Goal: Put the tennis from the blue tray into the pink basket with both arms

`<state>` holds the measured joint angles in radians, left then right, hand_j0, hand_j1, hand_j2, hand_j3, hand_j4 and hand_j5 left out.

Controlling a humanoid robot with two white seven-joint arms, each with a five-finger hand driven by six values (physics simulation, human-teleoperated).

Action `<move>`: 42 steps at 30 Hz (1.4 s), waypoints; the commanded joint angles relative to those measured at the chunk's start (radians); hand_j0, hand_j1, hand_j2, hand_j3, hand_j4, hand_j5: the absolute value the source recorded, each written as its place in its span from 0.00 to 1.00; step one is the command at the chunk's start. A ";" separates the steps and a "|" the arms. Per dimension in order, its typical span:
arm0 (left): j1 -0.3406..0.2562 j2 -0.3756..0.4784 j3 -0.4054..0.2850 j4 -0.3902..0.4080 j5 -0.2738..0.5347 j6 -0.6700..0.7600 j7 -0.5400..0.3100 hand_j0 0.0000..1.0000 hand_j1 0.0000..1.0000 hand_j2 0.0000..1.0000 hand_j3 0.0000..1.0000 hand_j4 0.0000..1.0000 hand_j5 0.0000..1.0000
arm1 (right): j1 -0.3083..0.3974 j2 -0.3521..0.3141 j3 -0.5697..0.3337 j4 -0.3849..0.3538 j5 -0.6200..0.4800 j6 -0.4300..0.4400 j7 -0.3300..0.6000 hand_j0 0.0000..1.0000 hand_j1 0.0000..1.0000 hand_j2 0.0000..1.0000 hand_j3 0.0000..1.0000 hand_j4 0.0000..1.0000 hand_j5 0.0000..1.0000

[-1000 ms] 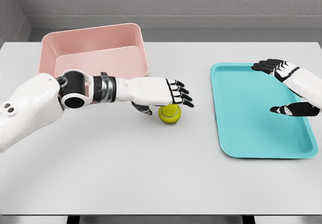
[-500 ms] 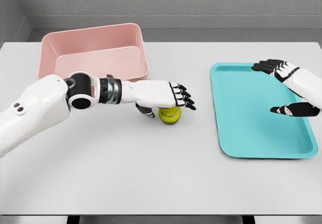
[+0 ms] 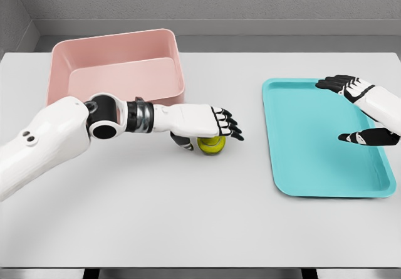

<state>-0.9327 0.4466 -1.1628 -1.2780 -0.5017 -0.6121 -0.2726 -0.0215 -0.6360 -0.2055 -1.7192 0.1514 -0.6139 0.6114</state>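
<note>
Single head view, taken from above the near edge of the counter [image 3: 200, 229] and angled downward toward the far wall [image 3: 219, 3]. At moderate range it takes in nearly the full counter width, with the pink basket [image 3: 116, 47] at far left and the blue tray [image 3: 313, 141] at right. Both arms enter from the sides.

left hand [image 3: 202, 121] lowered further over tennis ball [image 3: 211, 145] | ball now partly covered | forearm dropped toward table

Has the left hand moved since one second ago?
Yes. The left hand has come lower over the ball, now covering more of it; the pink basket stayed put.
</note>
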 commanded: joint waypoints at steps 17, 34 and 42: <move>-0.008 0.001 -0.021 0.000 0.012 0.001 -0.065 0.54 0.54 0.54 0.54 0.54 0.54 | 0.000 0.001 0.000 -0.003 -0.009 0.003 -0.001 1.00 1.00 1.00 1.00 1.00 1.00; -0.080 0.030 -0.021 -0.014 0.045 0.001 -0.065 0.56 0.56 0.56 0.56 0.56 0.56 | 0.000 -0.001 0.000 0.003 -0.007 0.003 -0.001 1.00 1.00 1.00 1.00 1.00 1.00; -0.135 0.050 -0.023 -0.014 0.064 0.001 -0.065 0.56 0.56 0.56 0.56 0.56 0.56 | 0.000 -0.001 0.000 0.003 -0.007 0.003 -0.001 1.00 1.00 1.00 1.00 1.00 1.00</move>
<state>-1.0737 0.4888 -1.1867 -1.2915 -0.4505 -0.6129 -0.3376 -0.0215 -0.6357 -0.2055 -1.7160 0.1519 -0.6139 0.6114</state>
